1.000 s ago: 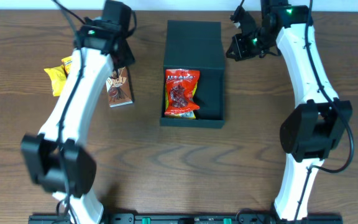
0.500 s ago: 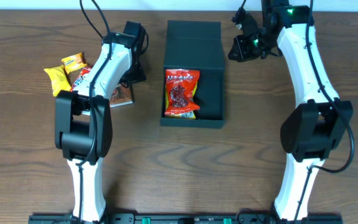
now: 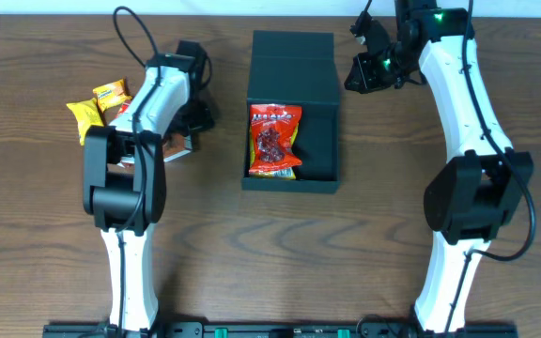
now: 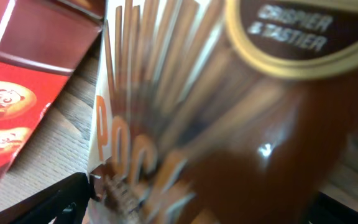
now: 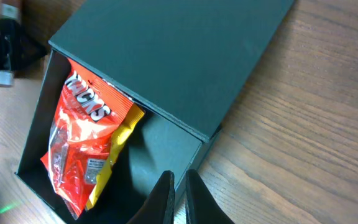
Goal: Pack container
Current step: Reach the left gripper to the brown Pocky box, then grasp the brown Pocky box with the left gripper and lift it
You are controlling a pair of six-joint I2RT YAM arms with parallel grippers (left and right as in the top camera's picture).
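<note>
The black container [image 3: 289, 184] lies open at mid-table with its flap lid flat behind it, and holds a red snack bag [image 3: 274, 141]. The container [image 5: 166, 56] and the bag [image 5: 86, 149] also show in the right wrist view. My right gripper [image 3: 353, 73] [image 5: 179, 180] has its fingers nearly together in the air, to the right of the container's lid. My left gripper [image 3: 193, 113] is low over a brown Pocky box [image 3: 178, 143]. In the left wrist view the box [image 4: 229, 124] fills the frame, blurred, and the open gripper [image 4: 204, 208] has one finger on each side of it.
Two yellow packets [image 3: 85, 120] [image 3: 112, 93] lie at the left. A red cookie box [image 4: 17, 93] lies beside the Pocky box, mostly under my left arm in the overhead view. Bare wood surrounds the container.
My left arm has swung in and come down over the Pocky box. The right arm, the container and the red bag have not moved.
</note>
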